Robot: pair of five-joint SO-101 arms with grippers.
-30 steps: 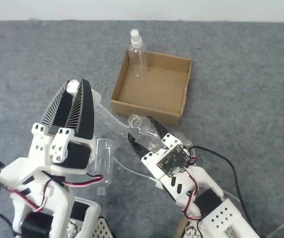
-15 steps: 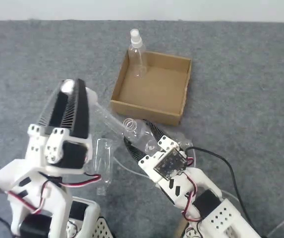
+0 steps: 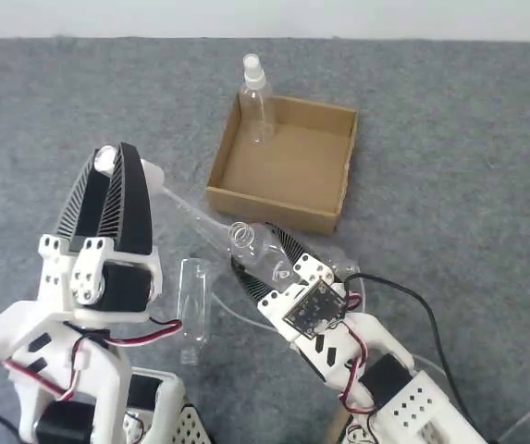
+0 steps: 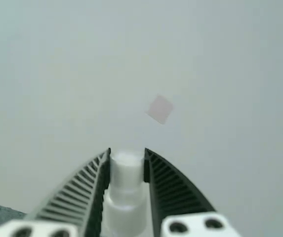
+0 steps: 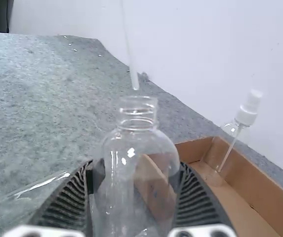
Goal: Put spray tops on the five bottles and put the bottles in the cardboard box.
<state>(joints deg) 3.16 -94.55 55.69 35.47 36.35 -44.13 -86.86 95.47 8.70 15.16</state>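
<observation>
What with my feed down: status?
Right gripper shut on bottle. Left gripper shut on spray top, tube near its neck. Capped bottle in box. Nothing blocking.

We have swung our left gripper (image 3: 112,155), pinching the spray top (image 3: 104,160), farther from the cardboard box (image 3: 274,205). Our right gripper (image 3: 253,245), already shut a second ago, still clamps the clear bottle (image 3: 261,252) just before the box's near wall.
</observation>
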